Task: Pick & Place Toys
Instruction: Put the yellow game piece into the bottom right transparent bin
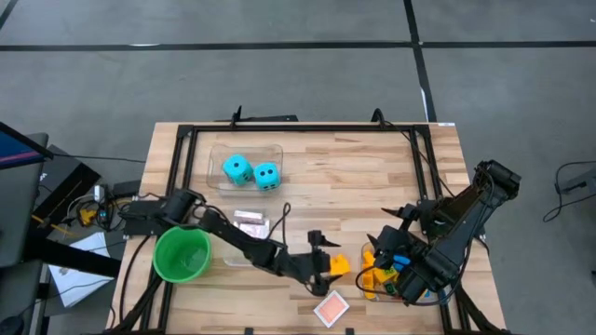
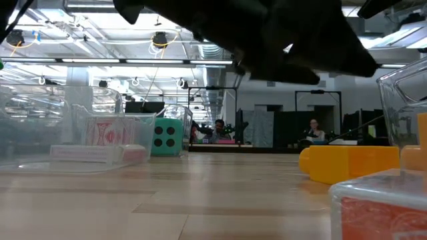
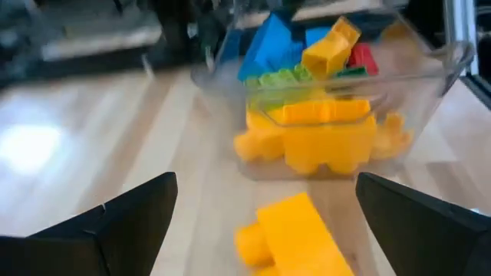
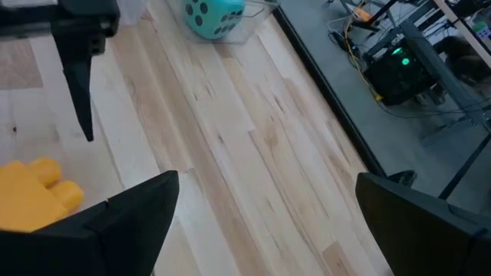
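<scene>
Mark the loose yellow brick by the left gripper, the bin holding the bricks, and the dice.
yellow brick (image 3: pixel 295 234), left wrist view, on its top face.
brick bin (image 3: pixel 430 80), left wrist view, on its clear side wall.
dice (image 1: pixel 237 168), high view, on the left die's top face.
</scene>
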Controlling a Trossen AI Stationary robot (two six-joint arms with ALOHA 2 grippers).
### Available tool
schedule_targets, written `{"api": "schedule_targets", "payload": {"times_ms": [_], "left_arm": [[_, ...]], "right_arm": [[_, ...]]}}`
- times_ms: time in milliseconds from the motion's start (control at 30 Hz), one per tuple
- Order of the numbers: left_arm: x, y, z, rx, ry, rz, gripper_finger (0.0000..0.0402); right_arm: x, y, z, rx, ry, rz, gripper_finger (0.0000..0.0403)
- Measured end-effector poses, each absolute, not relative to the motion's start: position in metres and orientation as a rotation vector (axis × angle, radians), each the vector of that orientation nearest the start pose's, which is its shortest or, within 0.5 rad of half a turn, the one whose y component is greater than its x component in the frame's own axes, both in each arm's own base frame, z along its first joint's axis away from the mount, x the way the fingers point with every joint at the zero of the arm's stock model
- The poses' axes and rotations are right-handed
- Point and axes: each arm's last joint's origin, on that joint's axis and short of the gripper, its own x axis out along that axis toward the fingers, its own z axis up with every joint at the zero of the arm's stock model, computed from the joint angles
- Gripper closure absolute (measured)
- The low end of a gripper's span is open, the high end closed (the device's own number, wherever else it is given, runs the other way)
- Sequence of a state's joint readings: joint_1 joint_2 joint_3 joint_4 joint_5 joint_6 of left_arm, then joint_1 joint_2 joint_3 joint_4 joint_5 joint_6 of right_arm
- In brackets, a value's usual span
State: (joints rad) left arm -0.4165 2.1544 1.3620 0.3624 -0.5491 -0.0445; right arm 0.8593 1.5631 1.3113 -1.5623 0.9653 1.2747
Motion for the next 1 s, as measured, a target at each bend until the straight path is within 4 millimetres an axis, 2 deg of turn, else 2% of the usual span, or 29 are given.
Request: {"api": "schedule_targets", "payload": {"times_ms": [167, 500, 1000], "left_arm": [[0.431, -0.169, 0.138, 0.029, 0.46, 0.129, 0.0003], [0.433, -0.173, 0.103, -0.005, 0.518, 0.1, 0.0002], [0.435, -0.159, 0.097, -0.103, 0.59, 0.105, 0.001]], "right_arm": [[0.181, 0.174, 0.283, -0.281, 0.771, -0.655, 0.0014], [0.182, 0.173, 0.283, -0.281, 0.772, -0.66, 0.0014], [0.182, 0.173, 0.283, -0.282, 0.772, -0.659, 0.0014]]}}
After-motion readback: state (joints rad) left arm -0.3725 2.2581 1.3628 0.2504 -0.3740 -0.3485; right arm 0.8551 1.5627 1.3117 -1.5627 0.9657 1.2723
